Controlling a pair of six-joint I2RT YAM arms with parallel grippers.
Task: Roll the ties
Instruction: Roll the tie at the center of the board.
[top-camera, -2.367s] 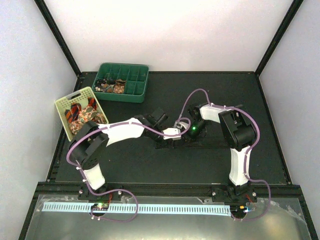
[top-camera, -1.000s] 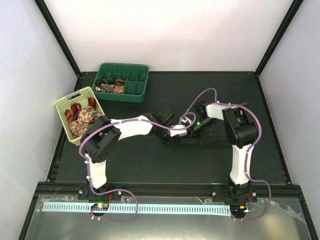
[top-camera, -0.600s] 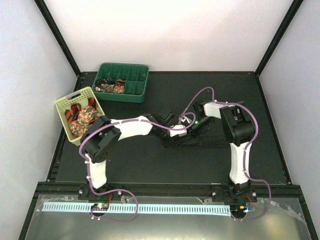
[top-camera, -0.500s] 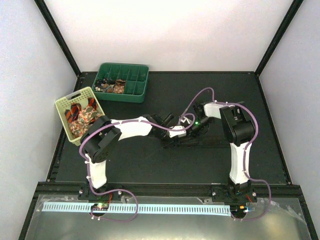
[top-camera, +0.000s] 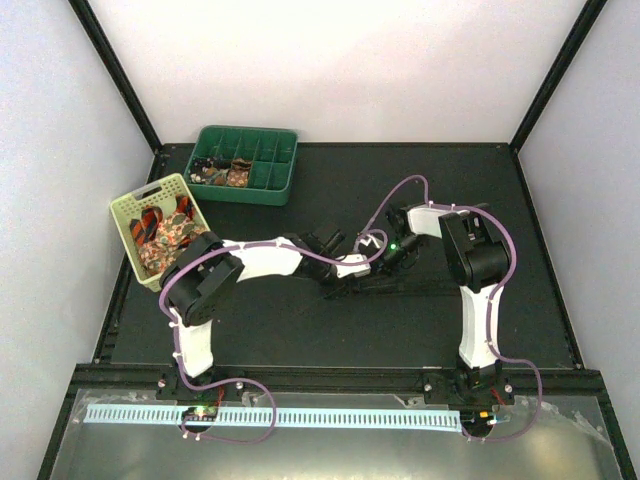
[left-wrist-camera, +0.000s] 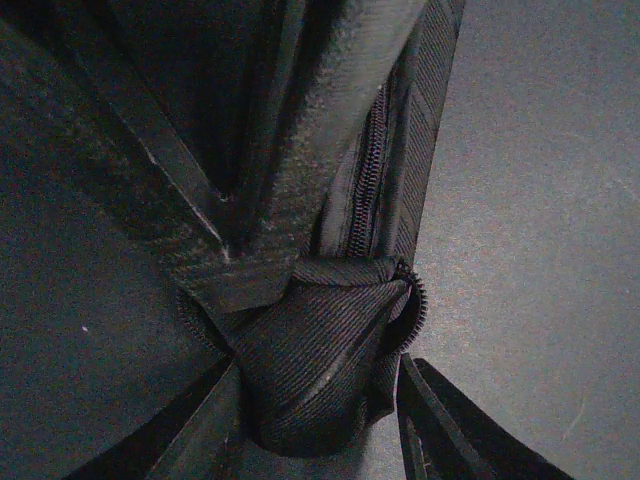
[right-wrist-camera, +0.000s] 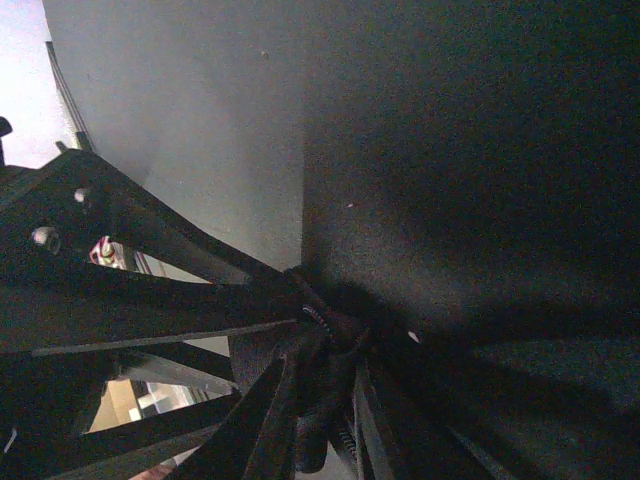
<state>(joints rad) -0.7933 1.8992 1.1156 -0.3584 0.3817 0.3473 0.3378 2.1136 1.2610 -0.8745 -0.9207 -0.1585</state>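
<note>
The 2 arms are meeting near the middle of the black table (top-camera: 300, 325), wrists angled toward each other, with the left gripper (top-camera: 346, 274) and the right gripper (top-camera: 381, 263) working almost tip to tip. Between them a dark tie (left-wrist-camera: 300, 345) is lying on the table, its ribbed fabric and a line of zipper teeth showing in the left wrist view. One end of it is bunching into a tight, rounded roll, and the flat length is running away from that roll across the table.

The left gripper is standing partly open, with its 2 fingers (left-wrist-camera: 205, 425) pressing the sides of the roll and holding it between them. In the right wrist view the right gripper (right-wrist-camera: 328, 368) is nearly closed, and its narrow fingers (right-wrist-camera: 262, 425) are pinching a fold of the same tie right at the roll. That view is dim, so the pinch is probably on fabric, though the exact contact is hard to make out.

At the far left of the table, a green tray (top-camera: 275, 178) is holding a few rolled ties (top-camera: 225, 173) in its left compartments. Just nearer, a pale basket (top-camera: 124, 213) is holding loose striped and floral ties (top-camera: 165, 228).
</note>
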